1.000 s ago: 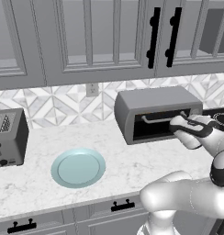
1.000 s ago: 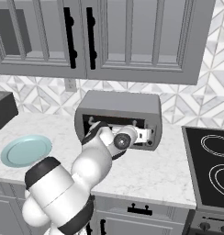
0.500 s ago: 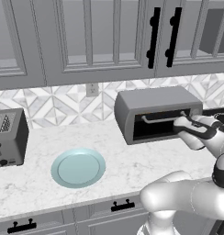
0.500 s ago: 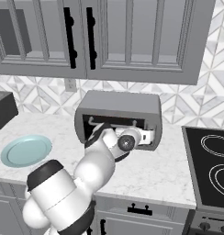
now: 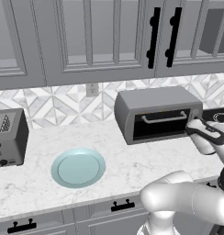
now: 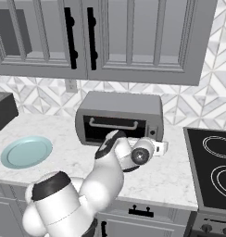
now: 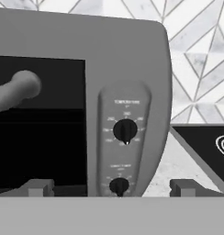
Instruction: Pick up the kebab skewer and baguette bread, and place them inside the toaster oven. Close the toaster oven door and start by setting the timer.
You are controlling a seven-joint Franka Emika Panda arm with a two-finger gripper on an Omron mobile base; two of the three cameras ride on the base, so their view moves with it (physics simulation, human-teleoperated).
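Note:
The toaster oven (image 5: pixel 157 114) (image 6: pixel 119 115) stands on the counter against the backsplash. The toaster oven door (image 5: pixel 162 126) is shut, and its silver bar handle (image 7: pixel 17 89) runs across the dark glass. My gripper (image 7: pixel 112 188) (image 5: pixel 195 126) (image 6: pixel 158 145) is open with nothing between its fingers. It hovers just in front of the side control panel, level with the lower knob (image 7: pixel 119 186), and the upper knob (image 7: pixel 125 131) is above it. The kebab skewer and the baguette bread are out of view.
A teal plate (image 5: pixel 78 167) (image 6: pixel 26 151) lies on the marble counter left of the oven. A grey slot toaster (image 5: pixel 8 137) stands at the far left. A black stovetop (image 6: pixel 212 166) adjoins the oven on the right, and wall cabinets hang above.
The hand has shifted slightly to the right, toward the oven's control panel. The jaws stay open and the door stays shut.

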